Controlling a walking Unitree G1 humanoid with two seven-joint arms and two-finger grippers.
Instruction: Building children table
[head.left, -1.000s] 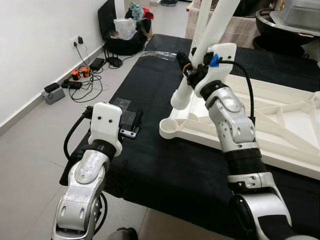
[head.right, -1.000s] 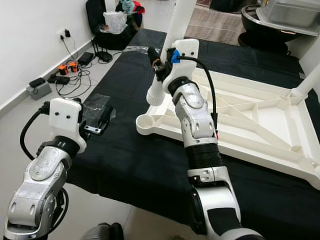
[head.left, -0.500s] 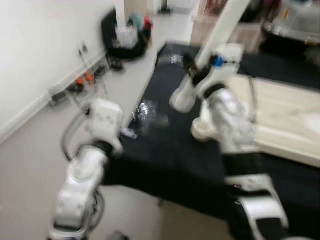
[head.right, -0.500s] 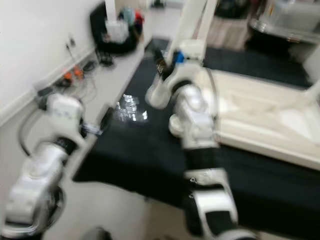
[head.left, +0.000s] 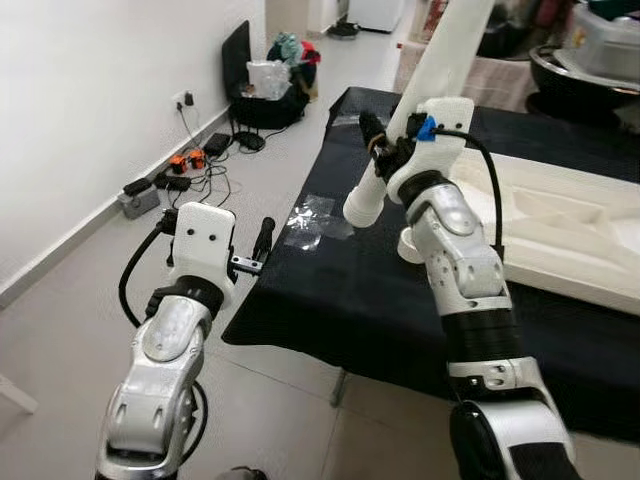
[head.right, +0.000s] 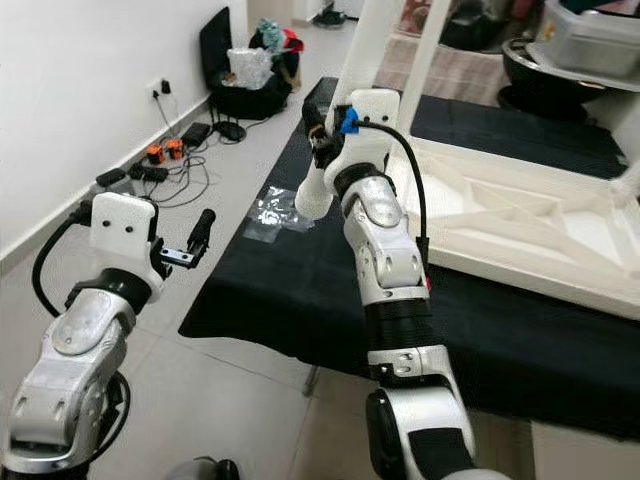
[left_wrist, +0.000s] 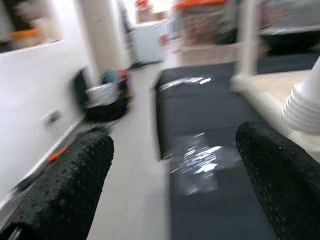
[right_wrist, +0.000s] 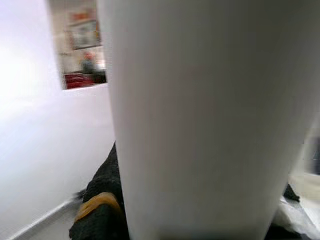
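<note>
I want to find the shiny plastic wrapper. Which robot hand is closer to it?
Left. The left gripper hangs off the mat's edge, just beside the wrapper. The right gripper is up above the mat, clamped on the table leg.

Head views look down; wrist views close.

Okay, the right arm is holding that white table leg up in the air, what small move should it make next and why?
Probably carry the white leg right and down toward the round corner socket of the upturned tabletop. The right end effector grips the leg, whose lower end hangs above the black cloth, just short of that socket.
</note>
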